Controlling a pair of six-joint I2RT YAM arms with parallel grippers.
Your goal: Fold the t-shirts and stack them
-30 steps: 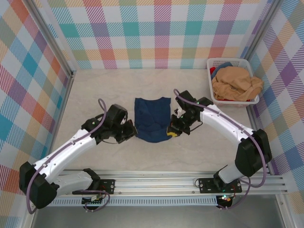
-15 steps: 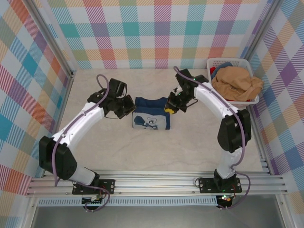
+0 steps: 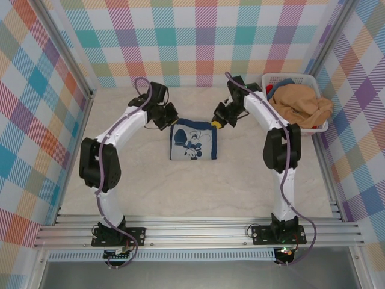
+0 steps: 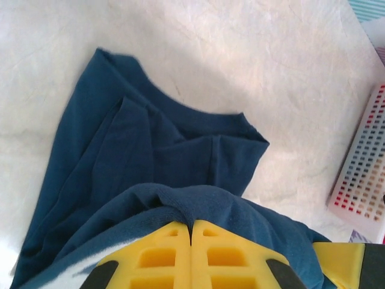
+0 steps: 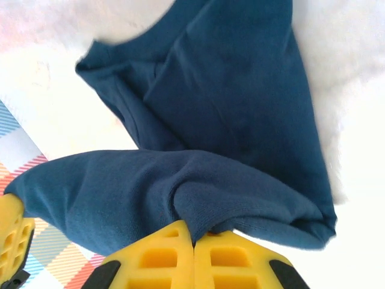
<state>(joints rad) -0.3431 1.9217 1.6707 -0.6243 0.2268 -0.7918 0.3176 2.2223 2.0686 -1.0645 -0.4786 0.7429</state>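
Observation:
The dark navy t-shirt (image 3: 192, 144) lies mid-table, folded over on itself with a whitish print facing up. My left gripper (image 3: 171, 121) is shut on its far left corner, and my right gripper (image 3: 215, 124) is shut on its far right corner. In the left wrist view the yellow fingers (image 4: 162, 253) pinch a ridge of navy cloth (image 4: 150, 150) at the left gripper (image 4: 191, 223). The right wrist view shows the right gripper (image 5: 194, 230) pinching a bunched fold of the same shirt (image 5: 240, 90). A tan-orange t-shirt (image 3: 299, 103) sits crumpled in the basket.
The white slotted basket (image 3: 269, 112) stands at the back right against the plaid wall, with a bit of blue cloth (image 3: 280, 85) at its far end. Its wall (image 4: 361, 180) also shows in the left wrist view. Plaid walls close in the table on three sides.
Both grippers have carried the navy shirt's near edge away toward the back wall, folding it in half. The whitish print now faces up.

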